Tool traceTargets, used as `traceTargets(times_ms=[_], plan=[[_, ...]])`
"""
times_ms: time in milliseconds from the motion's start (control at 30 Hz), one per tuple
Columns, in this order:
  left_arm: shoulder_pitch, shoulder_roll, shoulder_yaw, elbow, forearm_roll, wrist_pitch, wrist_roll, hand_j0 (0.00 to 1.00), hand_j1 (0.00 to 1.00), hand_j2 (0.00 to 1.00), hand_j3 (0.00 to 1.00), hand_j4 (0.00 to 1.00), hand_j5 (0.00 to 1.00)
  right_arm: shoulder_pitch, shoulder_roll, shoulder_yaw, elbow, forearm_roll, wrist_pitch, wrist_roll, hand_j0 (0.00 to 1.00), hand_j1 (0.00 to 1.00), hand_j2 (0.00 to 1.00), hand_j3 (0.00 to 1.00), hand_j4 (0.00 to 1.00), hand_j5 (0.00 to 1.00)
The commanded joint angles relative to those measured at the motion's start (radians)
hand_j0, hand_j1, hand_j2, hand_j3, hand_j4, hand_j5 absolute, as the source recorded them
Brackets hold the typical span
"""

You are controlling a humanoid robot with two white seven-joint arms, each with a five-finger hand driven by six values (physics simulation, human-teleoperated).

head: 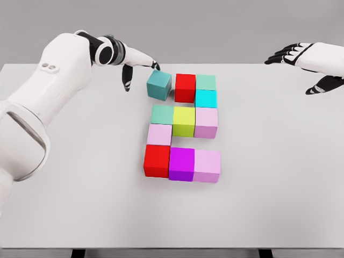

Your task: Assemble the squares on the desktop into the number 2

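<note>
At the far left of the figure, my left hand (134,65) hangs with fingers loose, gripping nothing, fingertips touching the teal cube (159,85), which sits slightly skewed and just apart from the red cube (185,87); I judge it needs nudging flush to finish the top bar. The other blocks on the desk (279,161) already read as a 2. My right hand (309,60) hovers open, far right.

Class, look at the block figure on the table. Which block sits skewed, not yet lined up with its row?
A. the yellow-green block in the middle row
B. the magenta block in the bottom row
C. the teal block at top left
C: the teal block by the left hand sits turned, apart from the red block.
</note>
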Motion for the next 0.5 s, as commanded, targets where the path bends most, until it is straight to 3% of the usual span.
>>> traceTargets(times_ms=[0, 467], plan=[[0.0, 0.001, 0.002, 0.0, -0.001, 0.001, 0.0, 1.0, 1.0, 1.0, 1.0, 1.0, 1.0, 0.0, 0.0, -0.001, 0.0, -0.005, 0.003, -0.001, 1.0, 1.0, 1.0, 1.0, 1.0, 1.0], [0.006, 0.013, 0.005, -0.002, 0.004, 0.001, 0.0, 1.0, 1.0, 1.0, 1.0, 1.0, 1.0, 0.0, -0.001, -0.001, 0.0, -0.005, 0.003, -0.001, 1.0, 1.0, 1.0, 1.0, 1.0, 1.0]])
